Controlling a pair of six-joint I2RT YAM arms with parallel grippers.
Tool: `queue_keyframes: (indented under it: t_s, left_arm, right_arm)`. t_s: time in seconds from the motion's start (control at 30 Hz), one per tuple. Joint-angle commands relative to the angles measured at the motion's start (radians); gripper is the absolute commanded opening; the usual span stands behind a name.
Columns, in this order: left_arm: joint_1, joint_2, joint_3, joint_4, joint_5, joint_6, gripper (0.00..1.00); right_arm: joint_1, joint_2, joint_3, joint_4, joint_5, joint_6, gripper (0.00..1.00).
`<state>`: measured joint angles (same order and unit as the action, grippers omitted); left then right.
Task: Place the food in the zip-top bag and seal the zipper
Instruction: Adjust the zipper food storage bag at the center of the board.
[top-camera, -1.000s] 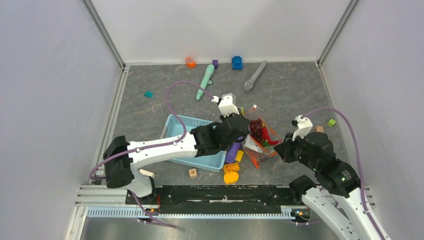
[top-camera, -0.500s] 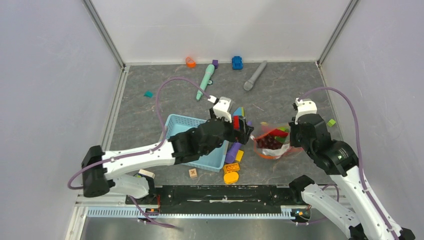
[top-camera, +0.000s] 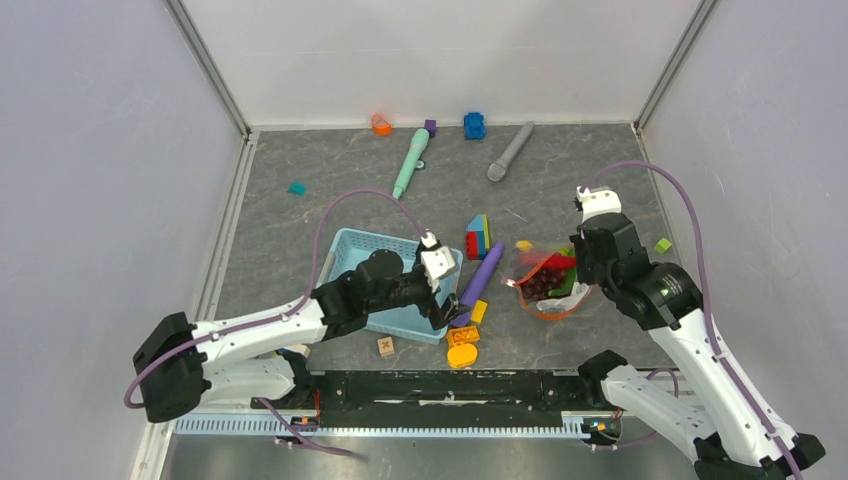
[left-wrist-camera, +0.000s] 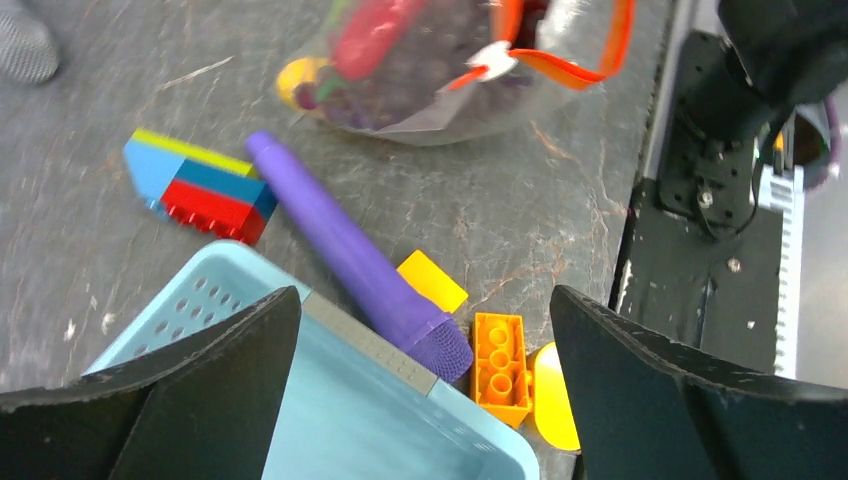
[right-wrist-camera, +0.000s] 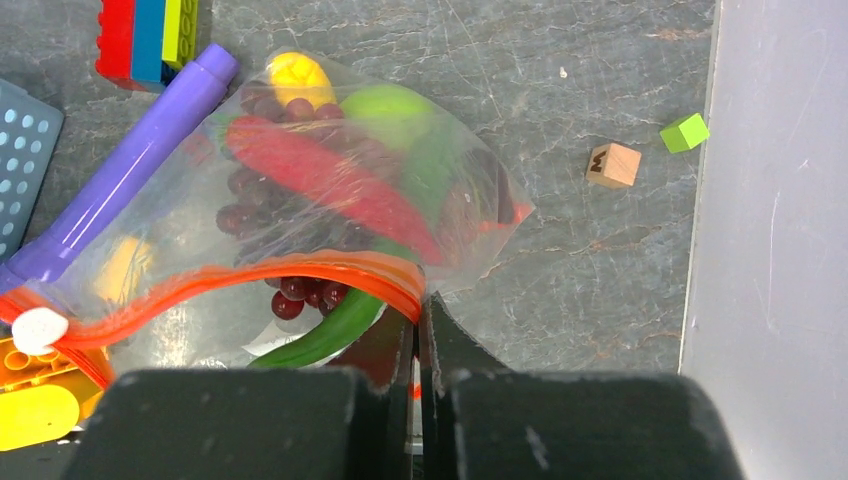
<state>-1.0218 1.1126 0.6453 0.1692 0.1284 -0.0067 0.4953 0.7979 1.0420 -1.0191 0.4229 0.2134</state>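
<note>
Two grippers show. The right gripper (right-wrist-camera: 420, 318), at the bottom centre of its wrist view, is clenched on the right end of the zipper (right-wrist-camera: 300, 270). This orange-red strip bows across the clear zip-top bag (right-wrist-camera: 180, 215), and one white slider tab (right-wrist-camera: 38, 328) sits at its left end. The bag lies on the grey table (top-camera: 300, 230), right of centre in the top view. In the left wrist view the strip forms a loop, not a flat line. Inside the bag are one red chilli (right-wrist-camera: 330, 180), one green apple (right-wrist-camera: 385, 105), one yellow piece (right-wrist-camera: 297, 72) and dark grapes (right-wrist-camera: 265, 215) whose bunches I cannot count. One green vegetable (right-wrist-camera: 330, 328) lies at the mouth. The left gripper (left-wrist-camera: 422, 300) hangs with jaws spread wide and empty over the edge of one light-blue mesh basket (left-wrist-camera: 370, 345). One purple cylinder (left-wrist-camera: 340, 255) lies between basket and bag. Near it are one stack of red, blue and yellow-green bricks (left-wrist-camera: 200, 190), one orange brick (left-wrist-camera: 500, 355) and one yellow tile (left-wrist-camera: 432, 282). One lettered wooden cube (right-wrist-camera: 613, 165) and one green cube (right-wrist-camera: 685, 132) sit at the upper right of the right wrist view.
</note>
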Motion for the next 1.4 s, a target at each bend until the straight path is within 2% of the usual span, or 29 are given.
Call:
queue_keyframes:
  t_s: [0.0,0.17,0.43,0.6,0.73,0.97,1.07,1.17,1.37]
  left_arm:
    - [-0.001,0.059,-0.011,0.160,0.211,0.245,1.00]
    - [0.000,0.185,0.003,0.322,0.243,0.308,1.00]
    - [-0.001,0.348,0.132,0.333,0.358,0.299,0.93]
    - [-0.001,0.424,0.192,0.337,0.364,0.299,0.83]
    - [0.000,0.459,0.222,0.337,0.363,0.306,0.71]
    - [0.000,0.451,0.198,0.323,0.409,0.326,0.31]
    - [-0.001,0.447,0.194,0.324,0.412,0.321,0.21]
    - [-0.001,0.446,0.197,0.335,0.417,0.301,0.02]
    - [-0.001,0.385,0.193,0.315,0.432,0.251,0.02]
  right_arm:
    - [0.000,-0.002,0.026,0.049,-0.041,-0.030,0.00]
    - [0.000,-0.019,-0.002,0.069,-0.088,-0.042,0.00]
    - [0.000,-0.035,-0.020,0.084,-0.111,-0.066,0.00]
    - [0.000,-0.050,-0.027,0.091,-0.141,-0.077,0.00]
    - [0.000,-0.058,-0.027,0.091,-0.152,-0.081,0.00]
    - [0.000,-0.071,-0.031,0.083,-0.150,-0.082,0.00]
    - [0.000,-0.074,-0.030,0.086,-0.156,-0.082,0.00]
    - [0.000,-0.076,-0.028,0.091,-0.162,-0.080,0.00]
    - [0.000,-0.081,-0.027,0.079,-0.125,-0.074,0.00]
